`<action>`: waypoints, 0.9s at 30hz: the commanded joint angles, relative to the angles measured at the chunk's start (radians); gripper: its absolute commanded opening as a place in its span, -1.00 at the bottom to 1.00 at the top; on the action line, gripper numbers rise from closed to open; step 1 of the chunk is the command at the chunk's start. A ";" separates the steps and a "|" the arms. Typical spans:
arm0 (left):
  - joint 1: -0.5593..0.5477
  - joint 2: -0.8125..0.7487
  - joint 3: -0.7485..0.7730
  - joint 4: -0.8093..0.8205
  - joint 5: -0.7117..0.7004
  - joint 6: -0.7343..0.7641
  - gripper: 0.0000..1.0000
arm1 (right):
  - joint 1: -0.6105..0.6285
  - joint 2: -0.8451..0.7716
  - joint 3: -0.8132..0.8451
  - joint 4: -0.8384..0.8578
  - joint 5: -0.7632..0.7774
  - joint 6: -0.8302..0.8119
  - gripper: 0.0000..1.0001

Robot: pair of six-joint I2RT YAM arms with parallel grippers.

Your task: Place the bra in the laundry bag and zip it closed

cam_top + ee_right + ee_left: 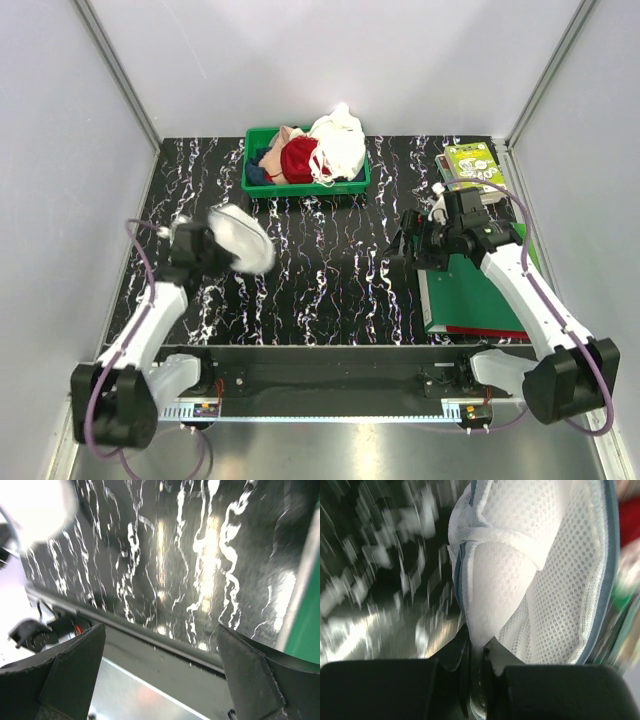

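Observation:
The white mesh laundry bag point(243, 238) hangs lifted above the left of the table, held by my left gripper point(200, 243). In the left wrist view the jaws point(481, 647) are shut on a fold of the bag's mesh point(530, 570), whose grey-blue zip rim point(609, 555) runs down the right. The white bra point(338, 143) lies heaped on the clothes in the green bin point(305, 186) at the back. My right gripper point(408, 246) hovers open and empty over the table right of centre; its fingers point(75, 672) stand wide apart.
The bin also holds a red garment point(297, 160) and a beige cloth point(288, 138). A green folder point(470, 290) lies under the right arm, and a green printed packet point(470, 163) at the back right. The table's near edge rail point(150, 635) shows in the right wrist view.

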 commanded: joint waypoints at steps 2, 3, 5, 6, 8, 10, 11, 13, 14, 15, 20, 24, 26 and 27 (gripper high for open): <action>-0.281 -0.174 -0.122 -0.127 0.107 0.038 -1.00 | 0.094 0.041 0.034 -0.017 -0.077 -0.065 0.99; -0.362 -0.200 -0.128 -0.127 0.100 0.028 -0.99 | 0.113 0.059 0.039 -0.007 -0.091 -0.077 1.00; -0.427 -0.204 -0.138 -0.125 0.090 0.026 -0.96 | 0.183 0.081 0.047 0.034 -0.109 -0.096 0.99; -0.467 -0.198 -0.138 -0.119 0.101 0.028 -0.95 | 0.206 0.110 0.050 0.051 -0.115 -0.102 0.99; -0.496 -0.139 -0.124 -0.104 0.132 0.040 -0.93 | 0.264 0.148 0.077 0.088 -0.106 -0.111 0.99; -0.544 -0.052 -0.093 -0.098 0.158 0.063 -0.89 | 0.349 0.213 0.102 0.117 -0.088 -0.105 1.00; -0.561 -0.025 -0.058 -0.099 0.167 0.073 -0.86 | 0.376 0.237 0.132 0.127 -0.061 -0.101 0.99; -0.602 0.021 -0.023 -0.127 0.164 0.094 -0.68 | 0.447 0.312 0.165 0.144 0.008 -0.081 0.99; -0.608 0.021 -0.009 -0.141 0.156 0.092 -0.60 | 0.465 0.335 0.192 0.154 0.028 -0.071 0.99; -0.611 0.009 0.003 -0.157 0.141 0.086 -0.48 | 0.491 0.381 0.204 0.166 0.045 -0.058 1.00; -0.611 -0.175 0.042 -0.292 0.063 0.112 0.48 | 0.571 0.524 0.303 0.187 0.148 0.010 0.99; -0.608 -0.285 0.073 -0.437 -0.018 0.117 0.58 | 0.611 0.638 0.333 0.190 0.222 0.091 0.97; -0.608 -0.318 0.077 -0.487 -0.046 0.113 0.57 | 0.626 0.693 0.362 0.189 0.213 0.116 0.91; -0.608 -0.348 0.077 -0.503 -0.054 0.106 0.57 | 0.634 0.704 0.373 0.187 0.216 0.123 0.91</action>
